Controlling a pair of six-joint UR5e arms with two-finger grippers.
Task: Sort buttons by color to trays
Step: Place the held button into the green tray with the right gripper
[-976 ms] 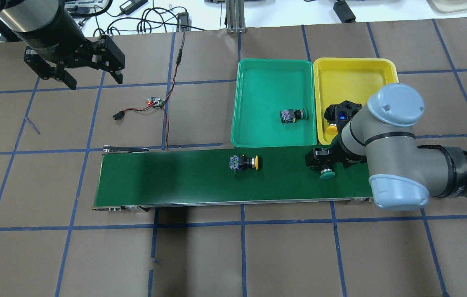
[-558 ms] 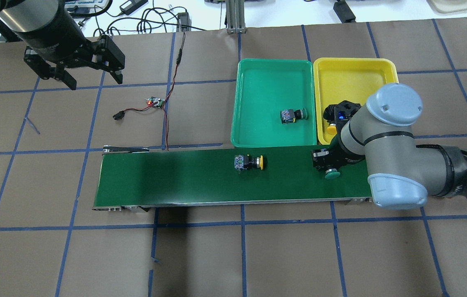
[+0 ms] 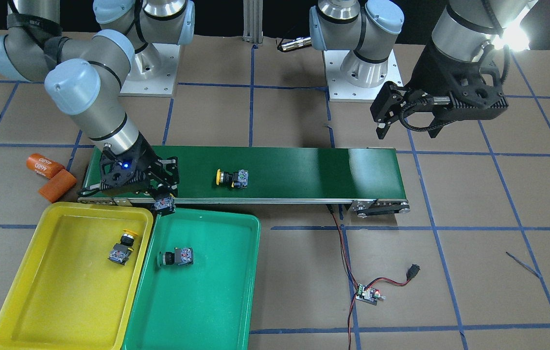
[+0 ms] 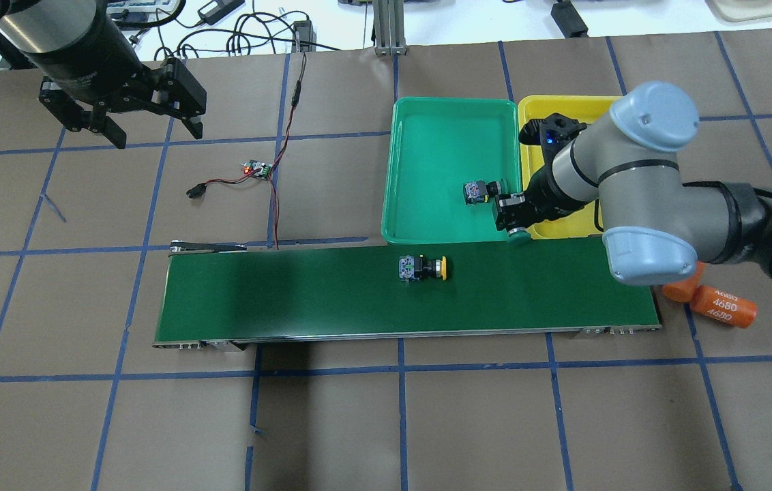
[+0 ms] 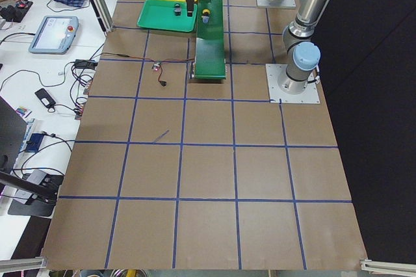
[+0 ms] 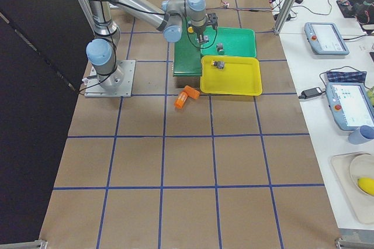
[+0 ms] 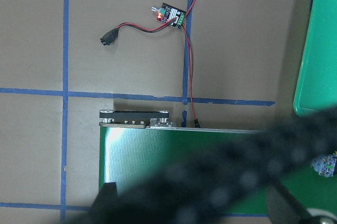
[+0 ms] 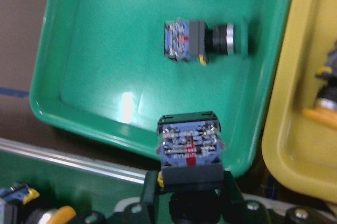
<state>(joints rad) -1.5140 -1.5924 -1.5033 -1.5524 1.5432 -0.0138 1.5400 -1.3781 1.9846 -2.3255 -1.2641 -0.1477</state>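
My right gripper [image 4: 512, 217] is shut on a green-capped button [image 8: 189, 148] and holds it over the near right corner of the green tray [image 4: 440, 136]. Another green button [image 4: 485, 191] lies on its side inside that tray. A yellow button [image 4: 423, 268] lies on the conveyor belt [image 4: 277, 293], just right of its middle. The yellow tray [image 3: 61, 291] holds one yellow button [image 3: 122, 248], which my right arm hides in the overhead view. My left gripper [image 4: 154, 133] hangs open and empty over the table's far left, well away from the belt.
Two orange cylinders [image 4: 713, 300] lie off the belt's right end. A small circuit board [image 4: 258, 169] with red-black wires sits between my left gripper and the belt. The yellow tray [image 4: 563, 123] adjoins the green tray's right side.
My right gripper has carried the green button off the belt, away from me to the green tray's near right corner. The yellow button has ridden rightward on the belt. The left arm is still.
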